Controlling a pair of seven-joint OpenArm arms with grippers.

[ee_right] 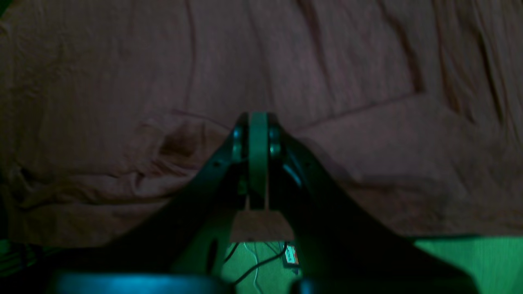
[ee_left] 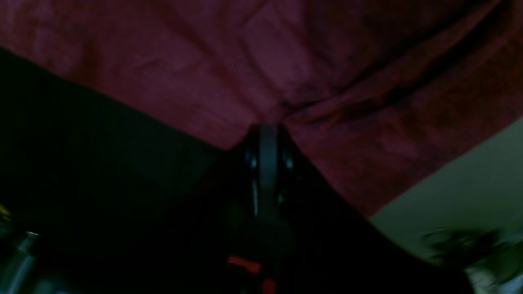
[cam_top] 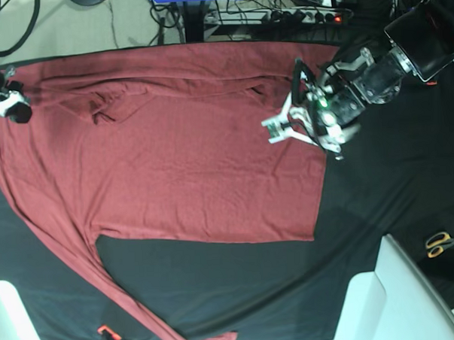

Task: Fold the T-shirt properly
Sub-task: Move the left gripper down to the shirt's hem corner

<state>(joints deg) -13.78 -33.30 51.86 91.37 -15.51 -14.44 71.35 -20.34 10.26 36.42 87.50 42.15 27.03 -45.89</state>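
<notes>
Red T-shirt [cam_top: 212,163] spread on black-covered worktop [cam_top: 239,278], rumpled along its far edge; one sleeve trails to the near edge. Bare cloth borders the hem. Left claw [ee_left: 267,134] and right claw [ee_right: 258,122] closed.

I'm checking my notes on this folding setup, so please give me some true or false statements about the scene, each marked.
1. The brick-red knit long-sleeved shirt lies spread out, not yet folded into a compact bundle. True.
2. The left gripper is wide open. False: its fingers are shut.
3. A long strip of the shirt reaches down to the near edge of the base view. True.
4. The cloth covering the table is white. False: it is black.
5. The scissors with yellow-orange handles lie on top of the shirt. False: they lie apart from it, at the right of the base view.
6. The right gripper is closed. True.
</notes>
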